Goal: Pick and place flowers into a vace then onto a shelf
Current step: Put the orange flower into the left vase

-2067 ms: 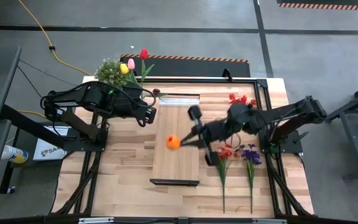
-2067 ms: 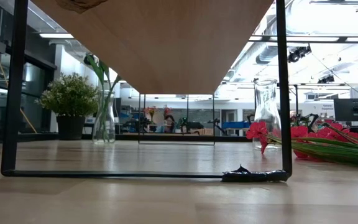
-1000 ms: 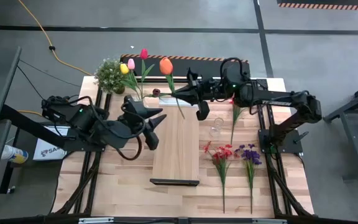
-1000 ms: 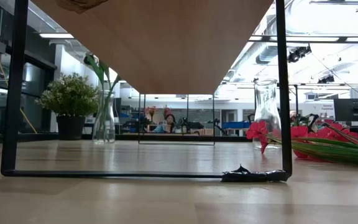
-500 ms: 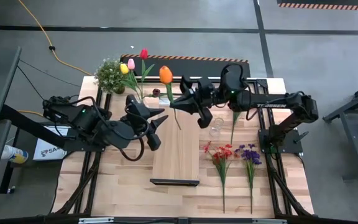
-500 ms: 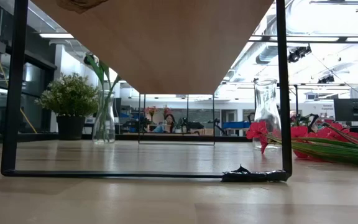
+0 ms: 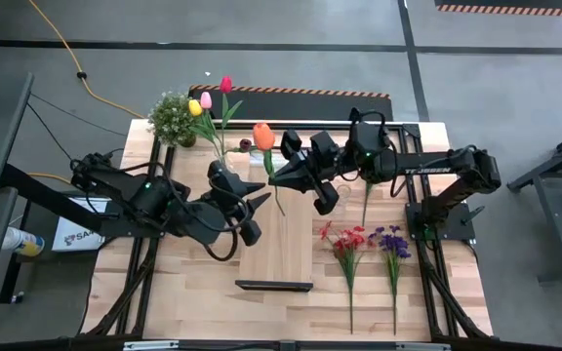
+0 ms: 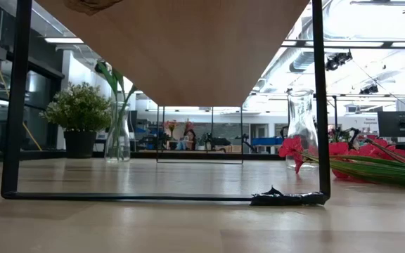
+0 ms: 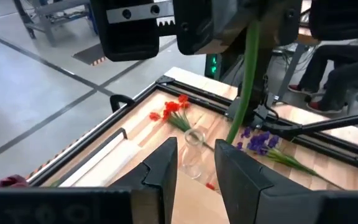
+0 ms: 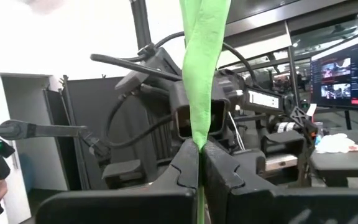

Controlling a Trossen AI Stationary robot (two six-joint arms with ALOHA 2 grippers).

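Note:
My right gripper [image 7: 274,178] is shut on an orange tulip [image 7: 263,136] above the far end of the shelf [image 7: 275,244], a long light wood board on a black frame. My left gripper [image 7: 259,192] hovers open just to the left of the tulip's stem [image 9: 248,74], with nothing between its fingers. A glass vase [image 8: 118,137] at the far left holds yellow, pink and red tulips [image 7: 206,100]. An empty glass vase [image 9: 192,155] stands right of the shelf. Red sprays [image 7: 349,240] and a purple cluster [image 7: 393,242] lie on the table at the right. My right gripper pinches the tulip's green stem [image 10: 199,134] between its two fingers, partway down from the bloom. The fingers come about level from the table's right and lie across the stem. The tulip is lifted clear, bloom up, its lower stem end [image 7: 281,209] hanging over the shelf.
A bushy potted plant [image 7: 172,117] stands at the far left corner beside the filled vase. One more green stem [image 7: 368,195] lies right of the shelf. The black frame's legs [image 8: 16,98] stand on the tabletop under the board.
My right gripper has carried the orange tulip toward the far edge, over the shelf's far end, tipping its fingers upward; it stays shut on the stem. My left gripper has edged up and toward the stem, still open.

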